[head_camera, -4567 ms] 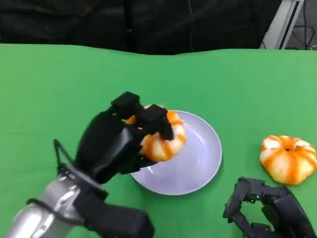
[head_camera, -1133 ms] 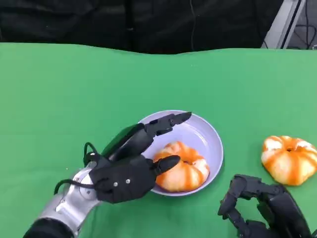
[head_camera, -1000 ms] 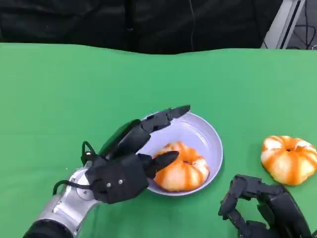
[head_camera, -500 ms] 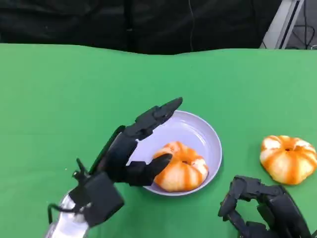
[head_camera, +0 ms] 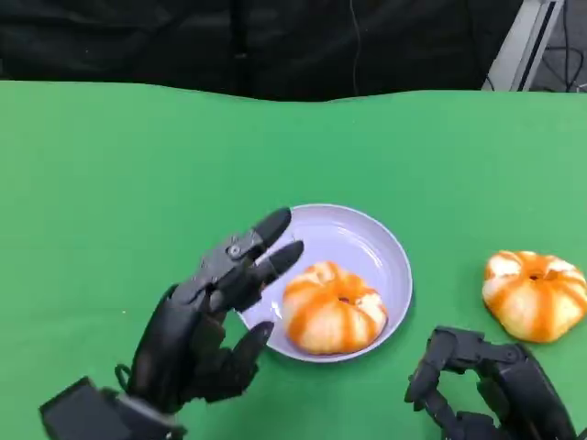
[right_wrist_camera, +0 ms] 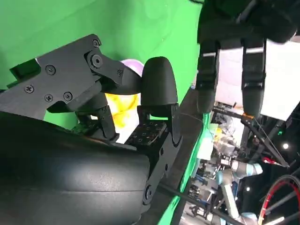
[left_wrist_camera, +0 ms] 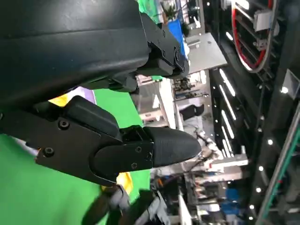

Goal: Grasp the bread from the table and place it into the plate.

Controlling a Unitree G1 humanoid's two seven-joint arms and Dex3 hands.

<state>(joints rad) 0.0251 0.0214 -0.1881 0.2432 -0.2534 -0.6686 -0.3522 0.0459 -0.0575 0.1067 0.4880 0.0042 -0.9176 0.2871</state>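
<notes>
An orange-and-white striped bread [head_camera: 334, 306] lies in the pale lilac plate [head_camera: 367, 240], toward its near side. My left hand [head_camera: 206, 312] hovers just left of the plate with its fingers spread, holding nothing and clear of the bread. A second striped bread [head_camera: 535, 293] sits on the green table at the right. My right hand [head_camera: 486, 385] rests low at the front right, fingers curled in with nothing in them. In the right wrist view that hand's fingers [right_wrist_camera: 159, 89] frame a glimpse of the bread [right_wrist_camera: 123, 106] and plate.
The green table [head_camera: 110, 183] stretches wide to the left and behind the plate. A dark backdrop runs along the far edge, with a metal frame [head_camera: 518, 46] at the back right.
My left hand let go of the bread in the plate, then drew back toward me and to the left, fingers open. The right hand has stayed put.
</notes>
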